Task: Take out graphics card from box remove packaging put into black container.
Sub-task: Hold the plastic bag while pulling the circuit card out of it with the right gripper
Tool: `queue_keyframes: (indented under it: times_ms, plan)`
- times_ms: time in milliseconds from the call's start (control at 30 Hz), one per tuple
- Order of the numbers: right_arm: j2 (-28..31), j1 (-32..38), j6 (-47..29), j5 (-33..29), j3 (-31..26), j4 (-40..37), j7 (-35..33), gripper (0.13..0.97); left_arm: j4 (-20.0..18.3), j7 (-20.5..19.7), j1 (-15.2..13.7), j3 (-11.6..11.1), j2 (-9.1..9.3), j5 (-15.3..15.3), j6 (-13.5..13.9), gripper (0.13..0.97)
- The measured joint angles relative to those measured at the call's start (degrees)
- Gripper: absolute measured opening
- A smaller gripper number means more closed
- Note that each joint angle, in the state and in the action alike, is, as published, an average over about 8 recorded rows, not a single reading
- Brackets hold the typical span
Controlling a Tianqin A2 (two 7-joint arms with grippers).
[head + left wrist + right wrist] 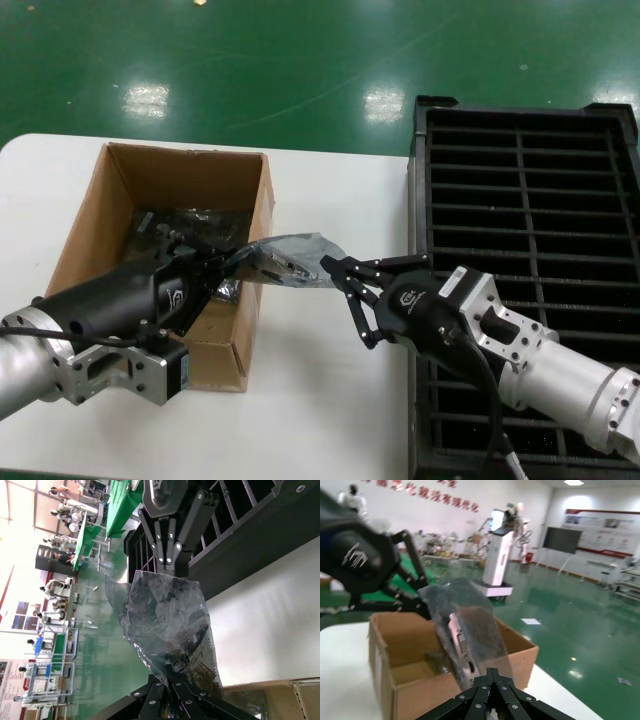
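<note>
Left gripper (222, 262) pinched shut on one end of the bag (290, 260), over the box's (100, 215) right wall; in left wrist view its fingers (167, 687) met on crumpled plastic. Right gripper (335, 272) held the opposite end, fingers closed on the bag's edge just left of the tray (520, 200). Bag hung in the air between the two, above the white table (330, 400), long axis running gripper to gripper, roughly left to right. Card (460, 642) sat inside the bag, silver bracket showing through the plastic in right wrist view, nearer the left gripper's end by the look of it, though exact position hard to judge. More bagged items lay in the box. Tray slots looked unfilled where visible. Judged step: pulling packaging off; the card must slide out along that long axis, so the grippers likely need to draw apart, and the right one is nearer the tray
</note>
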Motion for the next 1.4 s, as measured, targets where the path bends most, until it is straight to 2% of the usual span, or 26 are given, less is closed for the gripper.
queue_keyframes:
  times_ms: [333,700,1400]
  plan:
    - [0.5,6.1,-6.8,-0.9,-2.0,-4.2,0.5,0.134,0.0,0.0,0.0,0.0,0.00,0.0,0.0,0.140]
    - [-1.5,10.2,-10.4,-0.6,-3.1,-8.4,0.4,0.134,0.0,0.0,0.0,0.0,0.00,0.0,0.0,0.140]
    - [-3.3,11.7,-11.8,-0.6,-3.1,-10.7,1.3,0.153,0.0,0.0,0.0,0.0,0.00,0.0,0.0,0.140]
